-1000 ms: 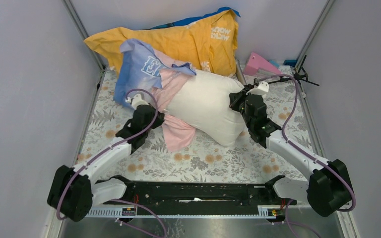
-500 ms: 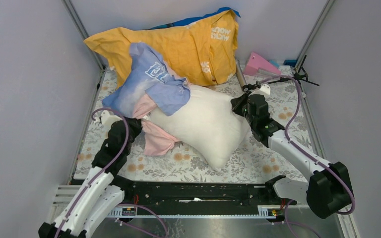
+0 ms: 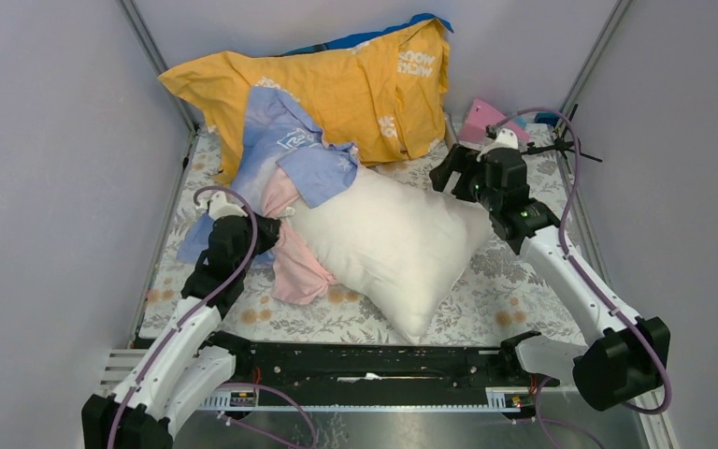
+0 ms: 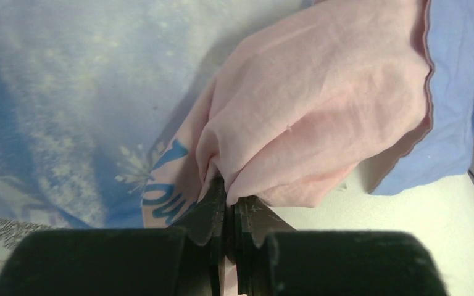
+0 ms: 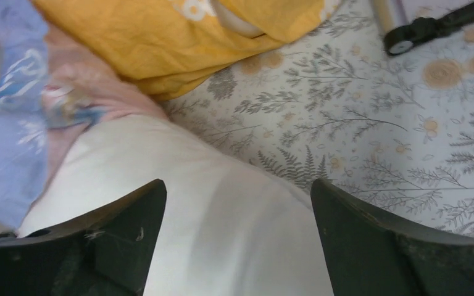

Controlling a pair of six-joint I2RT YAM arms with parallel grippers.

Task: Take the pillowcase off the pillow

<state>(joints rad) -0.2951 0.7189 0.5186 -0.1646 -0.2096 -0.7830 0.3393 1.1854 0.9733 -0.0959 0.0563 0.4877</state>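
The white pillow (image 3: 393, 248) lies slantwise on the floral table, most of it bare. The pillowcase (image 3: 285, 150), light blue outside and pale pink inside, is bunched over its far-left end and trails down to the left. My left gripper (image 3: 264, 229) is shut on a pink fold of the pillowcase (image 4: 321, 105), pinched between the tips of the left gripper (image 4: 228, 194), with the pillow (image 4: 407, 234) just to their right. My right gripper (image 3: 458, 173) hangs open above the pillow's right corner. In its wrist view, the right gripper (image 5: 237, 182) holds nothing over the pillow (image 5: 222, 209).
A yellow-orange cushion (image 3: 337, 84) with white lettering leans against the back wall, touching the pillowcase. A pink object (image 3: 486, 120) and a black stand (image 3: 570, 140) sit at the back right. Grey walls close in both sides.
My right gripper has opened and let go of the pillow's right corner. The left gripper has dragged the pillowcase left and nearer; the pillow has settled flatter.
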